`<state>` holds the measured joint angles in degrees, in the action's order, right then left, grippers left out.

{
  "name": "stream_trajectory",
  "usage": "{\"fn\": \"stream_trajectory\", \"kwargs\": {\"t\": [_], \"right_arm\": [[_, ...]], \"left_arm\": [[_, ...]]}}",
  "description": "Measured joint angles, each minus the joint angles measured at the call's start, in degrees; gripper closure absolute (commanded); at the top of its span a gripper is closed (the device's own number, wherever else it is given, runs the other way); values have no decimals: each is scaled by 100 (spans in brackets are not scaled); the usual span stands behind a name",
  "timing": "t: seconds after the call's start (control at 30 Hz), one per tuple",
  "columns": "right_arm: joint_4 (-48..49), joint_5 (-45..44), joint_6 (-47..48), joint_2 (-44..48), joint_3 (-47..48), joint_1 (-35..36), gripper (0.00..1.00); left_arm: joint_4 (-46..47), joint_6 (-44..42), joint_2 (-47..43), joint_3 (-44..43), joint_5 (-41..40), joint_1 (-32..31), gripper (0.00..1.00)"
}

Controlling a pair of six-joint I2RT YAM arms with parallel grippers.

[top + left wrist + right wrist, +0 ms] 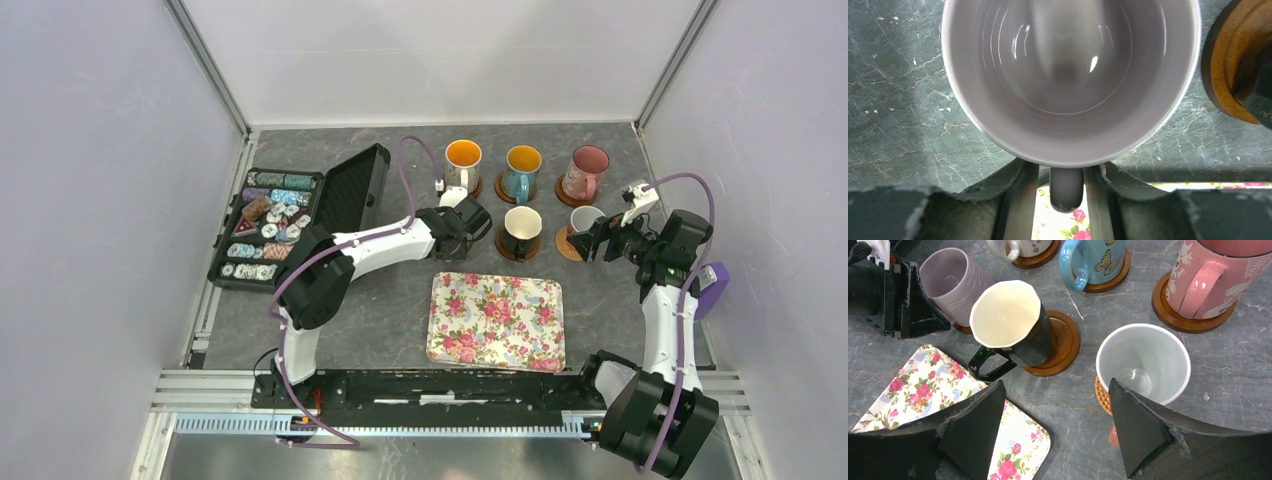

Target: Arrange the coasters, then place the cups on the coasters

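Lying nearest the arm bases, low in the centre of the top view, the floral tray (495, 320) marks the likely line of retreat. Just beyond it the left gripper (1060, 166) straddles the handle (1066, 190) of the lilac mug (1068, 75). Its fingers are slightly parted, with a sliver of gap showing on one side, and it appears to be pinching nothing. The handle points straight down the frame between those fingers, its long axis in line with the gripper, so a clean withdrawal probably means pulling straight toward the tray, not sideways. The mug stands upright on a brown coaster (962, 329), whose edge peeks out in the right wrist view beside the black mug (1008, 322). At right, the right gripper (1054, 382) hangs spread wide and empty, with the white mug (1143, 360) on its tan coaster (1102, 396) just past one finger. Three more mugs (521, 170) line the far edge of the table (395, 310).
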<state>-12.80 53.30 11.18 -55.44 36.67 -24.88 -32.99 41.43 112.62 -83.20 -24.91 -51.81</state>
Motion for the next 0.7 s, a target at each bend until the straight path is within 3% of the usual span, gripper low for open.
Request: {"fn": "stream_trajectory", "kwargs": {"t": [0.33,0.7], "right_arm": [[2,0,0,-2,-7,0,17],[-4,2,28,-15,-9,0,17]], "left_arm": [[35,-9,-61,79,157,-4,39],[376,-181,-387,197,527,-157,44]]}}
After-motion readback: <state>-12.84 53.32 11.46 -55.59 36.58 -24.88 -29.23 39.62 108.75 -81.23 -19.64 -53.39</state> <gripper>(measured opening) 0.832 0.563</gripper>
